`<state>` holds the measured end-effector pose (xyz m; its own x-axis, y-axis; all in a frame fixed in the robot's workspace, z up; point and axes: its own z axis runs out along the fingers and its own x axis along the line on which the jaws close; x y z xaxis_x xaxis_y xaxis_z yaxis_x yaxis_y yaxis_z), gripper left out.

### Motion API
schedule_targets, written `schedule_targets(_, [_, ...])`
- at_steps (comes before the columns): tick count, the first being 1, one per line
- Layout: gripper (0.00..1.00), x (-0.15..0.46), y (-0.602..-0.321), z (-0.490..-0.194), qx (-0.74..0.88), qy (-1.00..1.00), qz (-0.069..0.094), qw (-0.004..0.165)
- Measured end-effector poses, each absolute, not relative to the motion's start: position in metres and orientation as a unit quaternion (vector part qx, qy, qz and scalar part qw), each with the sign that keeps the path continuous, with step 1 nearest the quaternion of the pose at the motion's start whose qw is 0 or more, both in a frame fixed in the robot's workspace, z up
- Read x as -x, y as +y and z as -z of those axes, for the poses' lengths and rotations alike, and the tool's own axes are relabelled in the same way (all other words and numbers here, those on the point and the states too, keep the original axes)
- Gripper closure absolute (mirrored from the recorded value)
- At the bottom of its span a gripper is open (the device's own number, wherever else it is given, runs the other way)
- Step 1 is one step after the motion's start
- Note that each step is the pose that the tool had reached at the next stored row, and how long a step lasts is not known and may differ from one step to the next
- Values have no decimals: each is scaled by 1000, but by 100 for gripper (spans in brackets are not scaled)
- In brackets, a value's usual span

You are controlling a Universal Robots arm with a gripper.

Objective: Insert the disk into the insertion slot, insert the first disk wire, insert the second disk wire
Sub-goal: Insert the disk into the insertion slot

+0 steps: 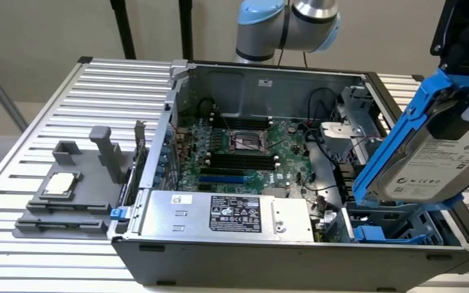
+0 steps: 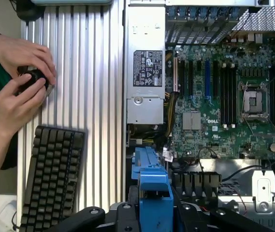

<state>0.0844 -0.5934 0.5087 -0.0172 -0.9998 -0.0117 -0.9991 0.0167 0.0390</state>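
The disk [image 1: 446, 165], a silver-grey drive with a white label in a bright blue carrier, hangs tilted at the exterior view's right. My gripper [image 1: 463, 110] is shut on it from above. It hovers over the insertion slot [image 1: 389, 231], a dark metal drive cage with blue tabs in the near right corner of the open computer case, and is not inside it. In the wrist view the blue carrier of the disk [image 2: 149, 179] sits between my gripper's [image 2: 154, 215] black fingers. Black cables [image 1: 322, 183] lie beside the cage; I cannot tell which are the disk wires.
A silver power supply with a black label [image 1: 226, 213] fills the case's front. The motherboard with its socket [image 1: 247, 140] lies behind it. A grey fixture holding a chip [image 1: 59, 186] sits on the ribbed table. A person's hands [image 2: 21, 87] hold a dark object beside a keyboard [image 2: 50, 179].
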Motion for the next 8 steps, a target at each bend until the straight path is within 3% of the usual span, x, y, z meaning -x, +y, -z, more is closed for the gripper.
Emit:
schedule_targets(3, [67,-87,-593,-508,-702,-712,26,1])
schedule_targets(8, [67,-97,-593,-502,-702,-712,27,1])
